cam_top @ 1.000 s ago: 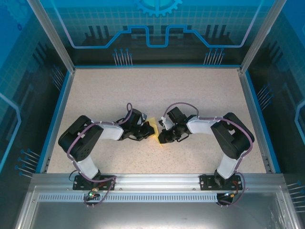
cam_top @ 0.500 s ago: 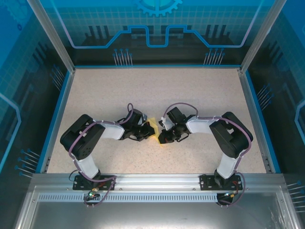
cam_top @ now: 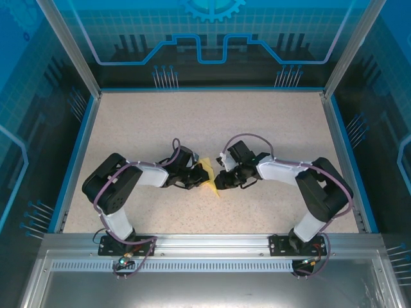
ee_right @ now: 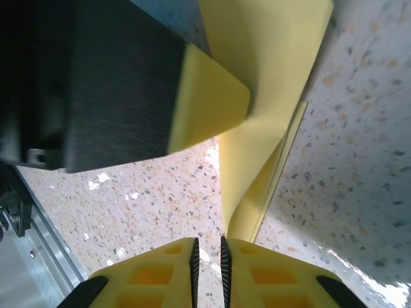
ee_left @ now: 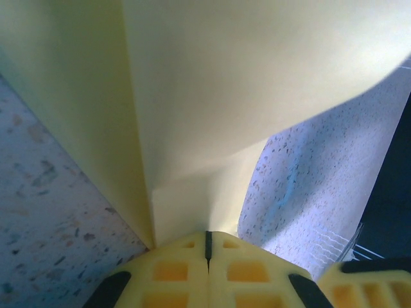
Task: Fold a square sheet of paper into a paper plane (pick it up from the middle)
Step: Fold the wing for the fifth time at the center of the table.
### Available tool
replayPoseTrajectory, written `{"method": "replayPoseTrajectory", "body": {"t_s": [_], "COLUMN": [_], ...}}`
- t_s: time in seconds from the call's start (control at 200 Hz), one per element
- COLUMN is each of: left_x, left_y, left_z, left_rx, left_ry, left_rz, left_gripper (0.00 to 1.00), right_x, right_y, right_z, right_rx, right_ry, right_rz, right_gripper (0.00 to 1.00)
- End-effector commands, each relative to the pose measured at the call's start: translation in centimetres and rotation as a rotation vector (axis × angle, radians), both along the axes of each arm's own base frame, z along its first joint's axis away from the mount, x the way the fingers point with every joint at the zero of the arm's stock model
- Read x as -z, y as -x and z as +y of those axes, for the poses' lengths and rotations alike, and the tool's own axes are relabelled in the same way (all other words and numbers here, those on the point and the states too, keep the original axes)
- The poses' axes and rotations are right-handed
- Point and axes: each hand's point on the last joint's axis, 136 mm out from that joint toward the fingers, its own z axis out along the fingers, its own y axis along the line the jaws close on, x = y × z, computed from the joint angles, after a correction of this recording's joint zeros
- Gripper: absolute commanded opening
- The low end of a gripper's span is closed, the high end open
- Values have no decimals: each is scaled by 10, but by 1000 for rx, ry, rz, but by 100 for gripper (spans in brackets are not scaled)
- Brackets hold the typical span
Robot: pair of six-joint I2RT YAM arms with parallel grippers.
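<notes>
no readable txt, no labels, brands or nos., gear graphic on back panel, w/o wording

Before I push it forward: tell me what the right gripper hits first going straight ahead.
The paper, most likely: its lower edge sits just ahead of the right gripper, slightly beside the gap; depth is unclear.

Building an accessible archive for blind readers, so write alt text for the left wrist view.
The left pincer, shut at the bottom edge of the frame, pinches a folded pale-yellow sheet of paper that rises from its tips and fills most of the picture. Speckled table shows on both sides of the paper.
</notes>
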Motion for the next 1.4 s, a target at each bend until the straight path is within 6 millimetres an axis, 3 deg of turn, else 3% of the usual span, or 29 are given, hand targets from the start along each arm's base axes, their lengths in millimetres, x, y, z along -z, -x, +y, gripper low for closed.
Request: {"method": "replayPoseTrajectory", "body": {"t_s": [0.0, 0.1, 0.37, 0.69, 0.98, 1.395], "left_x": [15, 16, 17, 20, 21, 32], "left_y": [5, 4, 4, 5, 5, 11], "left_z": [7, 8, 9, 12, 14, 23], "left_rx": [8, 5, 0, -9, -11, -19], "left_ry": [-72, -75, -88, -114, -125, -178], "left_rz": [22, 26, 37, 51, 52, 93], "left_gripper": [1, 1, 1, 1, 1, 0], "right_x": [-2, -10, 13, 34, 37, 54], "right_y": [3, 3, 10, 9, 17, 29], "right_z": [-4, 13, 26, 8, 10, -6], "right_rx": [1, -39, -80, -64, -84, -76], "right_ry": [54, 37, 69, 187, 161, 194], "right_rz": [-20, -38, 16, 23, 57, 109], "right_gripper": [17, 15, 9, 8, 8, 7]}}
